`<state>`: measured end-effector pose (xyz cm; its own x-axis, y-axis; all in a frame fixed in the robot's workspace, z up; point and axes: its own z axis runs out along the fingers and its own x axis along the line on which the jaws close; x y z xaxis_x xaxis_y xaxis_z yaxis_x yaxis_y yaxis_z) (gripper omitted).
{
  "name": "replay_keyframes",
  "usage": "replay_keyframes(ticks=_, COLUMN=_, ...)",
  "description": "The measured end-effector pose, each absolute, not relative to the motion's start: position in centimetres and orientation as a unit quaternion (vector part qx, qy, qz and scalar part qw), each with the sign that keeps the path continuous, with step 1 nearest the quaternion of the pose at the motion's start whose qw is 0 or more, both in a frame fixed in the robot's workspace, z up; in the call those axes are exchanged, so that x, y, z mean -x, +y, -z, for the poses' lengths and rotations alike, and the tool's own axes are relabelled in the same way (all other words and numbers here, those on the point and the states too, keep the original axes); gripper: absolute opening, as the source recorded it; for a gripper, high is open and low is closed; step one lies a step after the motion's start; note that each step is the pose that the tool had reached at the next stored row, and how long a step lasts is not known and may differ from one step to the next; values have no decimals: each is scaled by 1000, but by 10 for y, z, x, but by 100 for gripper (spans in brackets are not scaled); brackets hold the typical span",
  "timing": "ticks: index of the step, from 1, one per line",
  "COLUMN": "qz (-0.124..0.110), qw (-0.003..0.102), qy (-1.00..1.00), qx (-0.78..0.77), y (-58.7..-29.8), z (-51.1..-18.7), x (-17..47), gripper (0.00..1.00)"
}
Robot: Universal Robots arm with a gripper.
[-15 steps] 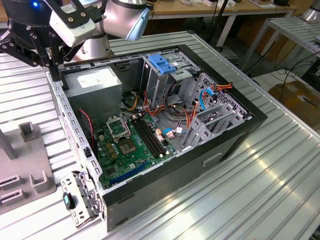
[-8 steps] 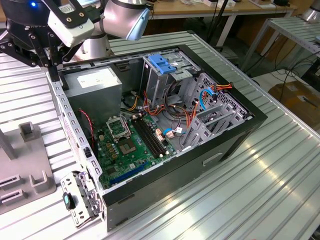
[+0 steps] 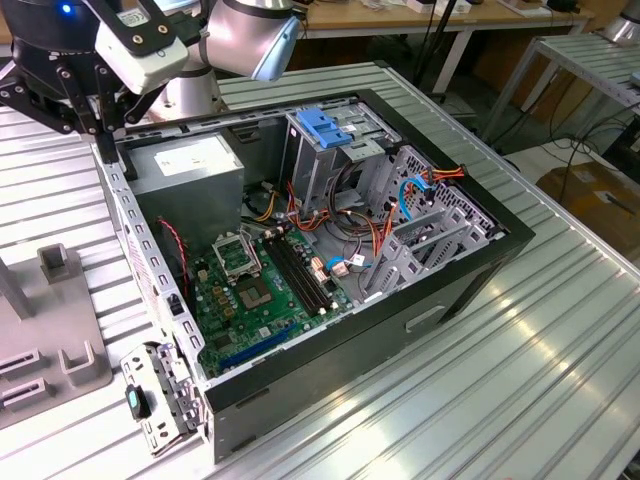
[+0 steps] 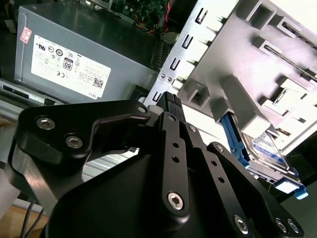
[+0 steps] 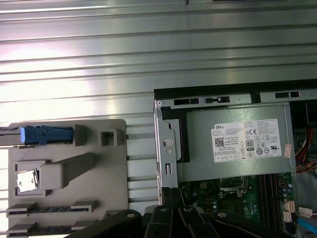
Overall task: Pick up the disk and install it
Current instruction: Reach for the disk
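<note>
Claw hangs above the metal rim of the open computer case, at the end where the grey power supply lies. Its own black linkage blocks much of the second wrist view, but the claw is shut on nothing. It is not on the disk.

The disk stands on edge, blue rail showing, in a slot of the grey fixture. The fixture rests on the counter just beside the case, on the exterior view's left. Bare counter runs between the claw and the fixture.

Inside the case a green motherboard lies flat next to the power supply. Beyond it stand grey drive cages threaded with orange and blue cables, and a blue latch sits on top of the far cage.

The counter is ribbed, bare aluminium. Farther off stand work tables with hanging leads, and a cardboard box sits on the floor at the exterior view's right.
</note>
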<state>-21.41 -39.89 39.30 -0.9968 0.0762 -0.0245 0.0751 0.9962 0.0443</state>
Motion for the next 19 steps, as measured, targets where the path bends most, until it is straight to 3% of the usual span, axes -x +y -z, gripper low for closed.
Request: replay_keyframes(ticks=19, qz=-22, qw=13, qy=999, qx=-38, y=-395, z=-392, x=251, gripper=11)
